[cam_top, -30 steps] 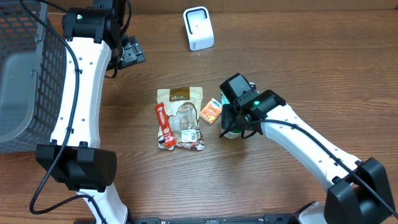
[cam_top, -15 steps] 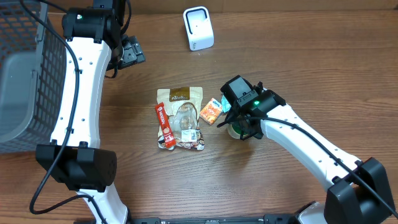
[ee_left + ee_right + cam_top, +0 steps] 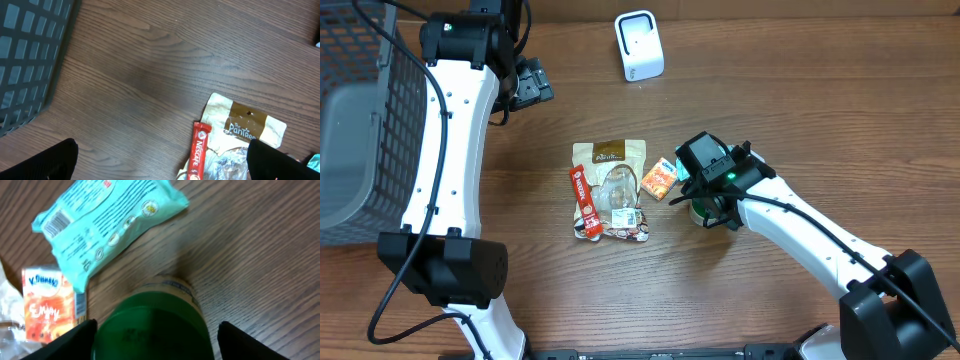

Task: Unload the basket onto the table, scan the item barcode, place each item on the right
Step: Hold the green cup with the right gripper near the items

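Right wrist view, looking straight down on a round jar with green lid and pale yellow body (image 3: 150, 315), upright on the brown wooden table (image 3: 260, 255), directly under the right claw (image 3: 157, 345) and between its spread fingers (image 3: 65, 342). No pinch: bare wood visible between one finger and the lid. Just ahead of the claw, a teal plastic packet (image 3: 110, 225); to its left, a small orange carton (image 3: 47, 305). Judged rigid, fairly weighty, smooth-walled and likely slippery; best taken on the body below the lid rim, squarely across. Barcode not visible from above. Well beyond the packets, a white box-shaped scanner (image 3: 640, 45). Left claw (image 3: 160, 145) far off, gaping wide, nothing between
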